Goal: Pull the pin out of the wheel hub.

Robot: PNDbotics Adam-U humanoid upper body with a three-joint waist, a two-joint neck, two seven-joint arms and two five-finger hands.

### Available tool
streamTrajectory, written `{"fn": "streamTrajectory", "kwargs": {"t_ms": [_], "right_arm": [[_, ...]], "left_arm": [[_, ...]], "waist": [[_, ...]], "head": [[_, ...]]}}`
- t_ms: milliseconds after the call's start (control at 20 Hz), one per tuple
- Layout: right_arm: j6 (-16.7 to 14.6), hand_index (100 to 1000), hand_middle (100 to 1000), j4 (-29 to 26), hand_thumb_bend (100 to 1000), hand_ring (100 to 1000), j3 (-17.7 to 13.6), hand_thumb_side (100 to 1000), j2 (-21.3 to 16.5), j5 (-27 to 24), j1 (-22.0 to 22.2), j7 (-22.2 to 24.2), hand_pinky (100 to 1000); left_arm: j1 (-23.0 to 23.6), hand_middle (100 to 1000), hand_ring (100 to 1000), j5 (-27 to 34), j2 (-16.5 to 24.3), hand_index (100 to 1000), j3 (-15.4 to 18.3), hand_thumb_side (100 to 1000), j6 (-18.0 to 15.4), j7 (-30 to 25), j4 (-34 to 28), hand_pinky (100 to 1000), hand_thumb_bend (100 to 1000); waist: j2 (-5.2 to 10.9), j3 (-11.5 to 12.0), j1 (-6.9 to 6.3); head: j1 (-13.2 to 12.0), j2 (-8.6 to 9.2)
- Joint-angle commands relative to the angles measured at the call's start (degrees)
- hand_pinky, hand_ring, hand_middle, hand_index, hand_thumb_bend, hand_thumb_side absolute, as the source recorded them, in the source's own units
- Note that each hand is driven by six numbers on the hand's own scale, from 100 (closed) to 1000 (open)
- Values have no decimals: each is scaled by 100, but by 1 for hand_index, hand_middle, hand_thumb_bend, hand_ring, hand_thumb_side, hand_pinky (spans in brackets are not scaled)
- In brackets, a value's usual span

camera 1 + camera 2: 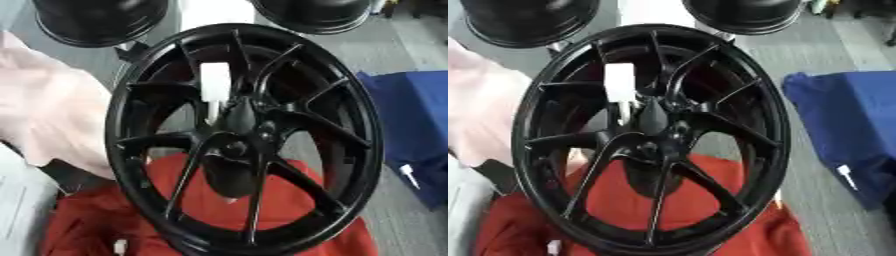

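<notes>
Grey floor behind; wheel hub [245,140] flat over red cloth [210,210], white pin [214,85] near centre, reachable. My hands: none visible.

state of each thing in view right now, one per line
wheel: lying flat, face up, over the red cloth
white pin: seated near the hub, standing out toward the camera, not yet pulled
red cloth: crumpled under and behind the wheel
blue cloth: draped at right, a small white thing on it
</notes>
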State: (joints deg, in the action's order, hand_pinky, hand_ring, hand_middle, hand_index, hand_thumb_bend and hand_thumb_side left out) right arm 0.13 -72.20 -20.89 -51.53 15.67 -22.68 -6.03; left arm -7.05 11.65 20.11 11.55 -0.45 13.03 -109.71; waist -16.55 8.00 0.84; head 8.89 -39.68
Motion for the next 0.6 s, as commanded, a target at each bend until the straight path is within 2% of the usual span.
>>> {"fn": "streamTrajectory", "kwargs": {"t_ms": [50, 100, 150, 200, 400, 600], "right_arm": [[-65, 685, 659, -582, 193, 807, 129, 382, -45, -493, -144, -164, 897], [-93, 667, 636, -790, 152, 796, 218, 366, 27, -689, -189, -111, 896], [-99, 667, 636, -984, 152, 796, 298, 366, 93, -879, -224, -41, 896], [-109, 666, 633, -1188, 115, 796, 390, 389, 182, -1058, -280, 53, 901], [-74, 667, 632, -1925, 100, 798, 779, 438, 636, -1624, -575, 483, 909], [42, 667, 630, -2265, 100, 799, 1085, 485, 1215, -1877, -890, 770, 916]], "left_arm": [[-37, 603, 631, 11, 125, 692, 50, 667, -4, -7, -79, 706, 438], [-43, 603, 631, 13, 123, 692, 44, 667, -3, -14, -79, 706, 438], [-47, 603, 631, 16, 121, 692, 40, 667, -2, -18, -79, 706, 438], [-52, 604, 631, 20, 119, 692, 34, 666, -2, -24, -80, 706, 437], [-80, 604, 631, 38, 105, 692, 10, 666, -5, -47, -90, 707, 437], [-93, 604, 632, 49, 89, 692, -13, 666, -6, -70, -95, 707, 437]], "waist": [[97, 21, -46], [97, 34, -46], [97, 42, -45], [99, 58, -45], [106, 110, -50], [103, 140, -66]], "head": [[20, 66], [29, 71], [32, 75], [44, 81], [71, 114], [108, 140]]}}
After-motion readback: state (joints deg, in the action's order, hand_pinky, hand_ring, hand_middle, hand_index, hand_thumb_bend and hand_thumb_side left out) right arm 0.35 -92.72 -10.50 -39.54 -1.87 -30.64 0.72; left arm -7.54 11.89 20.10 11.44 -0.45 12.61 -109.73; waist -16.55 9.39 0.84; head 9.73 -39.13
